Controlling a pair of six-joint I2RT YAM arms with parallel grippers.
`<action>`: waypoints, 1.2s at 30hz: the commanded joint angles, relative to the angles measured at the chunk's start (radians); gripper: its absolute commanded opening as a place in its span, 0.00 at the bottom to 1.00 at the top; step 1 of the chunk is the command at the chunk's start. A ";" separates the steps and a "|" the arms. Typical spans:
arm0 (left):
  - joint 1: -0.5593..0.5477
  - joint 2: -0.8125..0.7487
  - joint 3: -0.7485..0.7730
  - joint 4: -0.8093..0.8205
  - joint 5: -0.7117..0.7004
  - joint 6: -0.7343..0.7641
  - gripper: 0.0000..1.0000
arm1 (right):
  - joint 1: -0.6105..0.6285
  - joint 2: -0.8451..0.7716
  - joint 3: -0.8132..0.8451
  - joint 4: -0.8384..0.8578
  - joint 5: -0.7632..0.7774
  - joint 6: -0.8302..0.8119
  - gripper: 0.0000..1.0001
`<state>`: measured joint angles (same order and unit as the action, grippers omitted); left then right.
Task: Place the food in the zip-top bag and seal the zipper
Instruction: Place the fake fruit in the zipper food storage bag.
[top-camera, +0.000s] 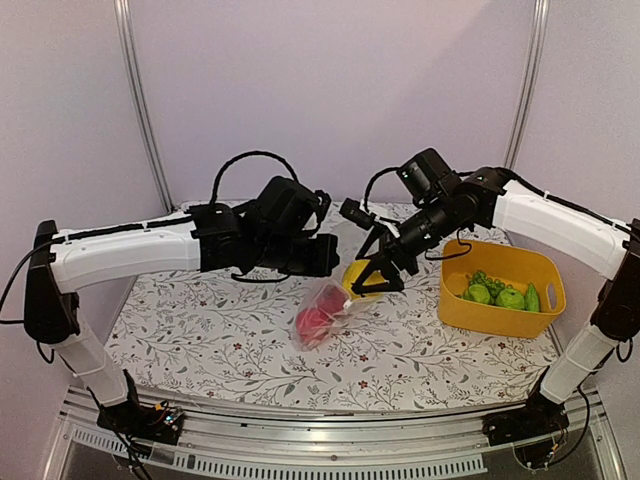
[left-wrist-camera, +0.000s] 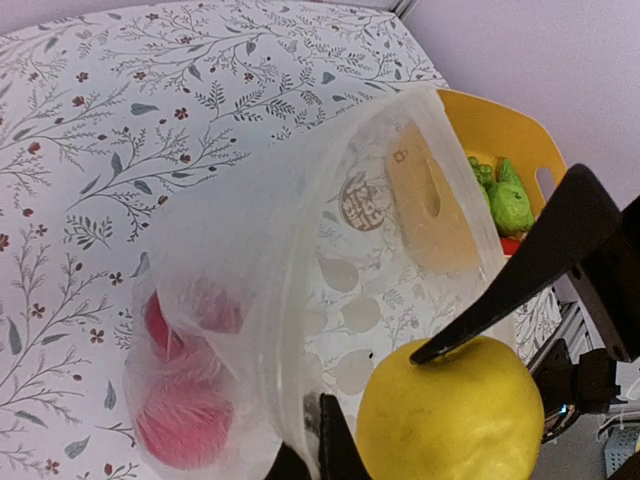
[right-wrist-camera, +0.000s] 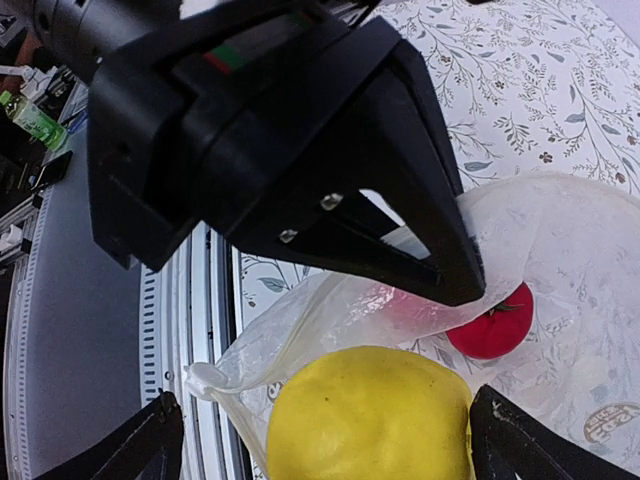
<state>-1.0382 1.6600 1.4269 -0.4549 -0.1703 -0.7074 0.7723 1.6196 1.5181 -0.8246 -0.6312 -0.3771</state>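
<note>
Two-arm check at the flowered bench (top-camera: 200, 330). Found left jaws pinched shut on the rim of the clear bag (left-wrist-camera: 260, 240), holding its mouth lifted and gaping, with the lower end down on the bench. Traced the zipper (left-wrist-camera: 272, 300) along that rim, unsealed. Counted two red pieces (left-wrist-camera: 185, 420) low inside the bag. Located a yellow ball (right-wrist-camera: 370, 420) right at the bag's mouth, partly over the rim. Found right jaws spread wide to either side of that ball: one finger (right-wrist-camera: 150, 445) clearly off it, the other touching its surface with the tip. Saw no clamp on it. Noted a yellow tub (top-camera: 500, 318) on the bench to the right, well apart from the bag, with green fruit and vegetables (top-camera: 495, 293) in it.
</note>
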 joint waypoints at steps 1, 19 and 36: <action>0.007 -0.028 -0.014 -0.012 -0.021 0.011 0.00 | 0.007 0.000 0.028 -0.051 -0.065 -0.028 0.99; 0.005 -0.047 -0.052 0.010 -0.011 -0.009 0.00 | -0.006 -0.156 0.045 -0.081 0.071 -0.068 0.99; 0.005 -0.050 -0.058 0.045 -0.005 0.004 0.00 | -0.285 -0.297 -0.170 -0.123 0.193 -0.104 0.99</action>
<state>-1.0382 1.6310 1.3758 -0.4259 -0.1722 -0.7109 0.5892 1.3518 1.4097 -0.8978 -0.4866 -0.4545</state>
